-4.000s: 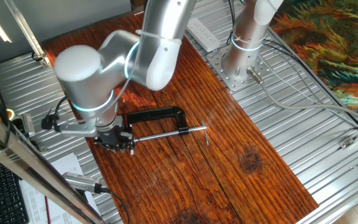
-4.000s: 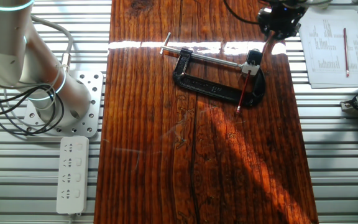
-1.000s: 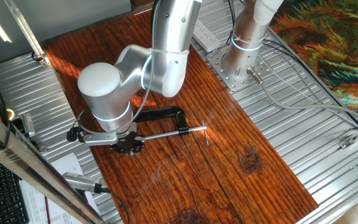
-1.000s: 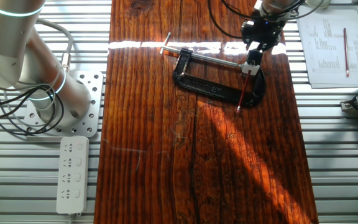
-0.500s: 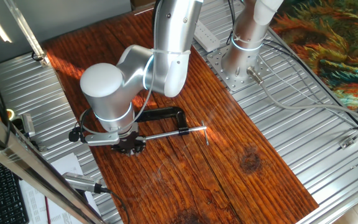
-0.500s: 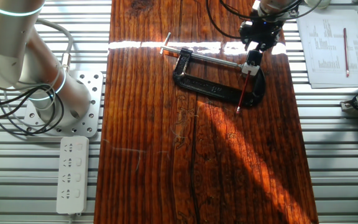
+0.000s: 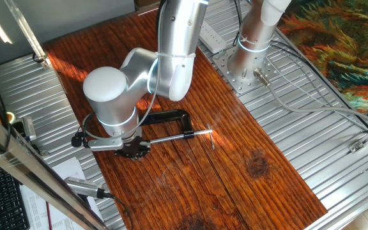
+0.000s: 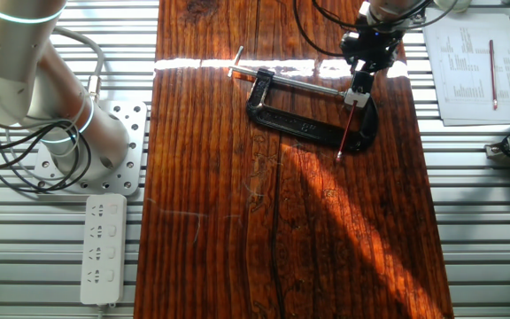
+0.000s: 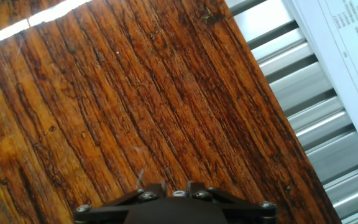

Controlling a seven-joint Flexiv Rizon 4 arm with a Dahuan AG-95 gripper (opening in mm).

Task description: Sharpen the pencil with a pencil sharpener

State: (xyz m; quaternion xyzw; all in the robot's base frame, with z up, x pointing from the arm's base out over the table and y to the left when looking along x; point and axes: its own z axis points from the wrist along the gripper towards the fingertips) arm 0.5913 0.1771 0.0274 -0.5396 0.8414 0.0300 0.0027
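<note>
One fixed view looks down from high at a slant, near the arm's elbow, along the worktop [image 7: 235,185] toward the arm's base. The other fixed view looks almost straight down from farther off. Both share the clamp [image 7: 165,121] [image 8: 304,120] and the base plate. The hand view sits close above bare wood, with paper [image 9: 353,43] at its right edge.

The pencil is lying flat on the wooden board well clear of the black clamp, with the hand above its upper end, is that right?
Not quite. The pencil is not clear of the clamp: in the other fixed view it lies across the clamp's frame, its upper end at the pencil sharpener by the screw rod. The hand is above that upper end, as you said.
</note>
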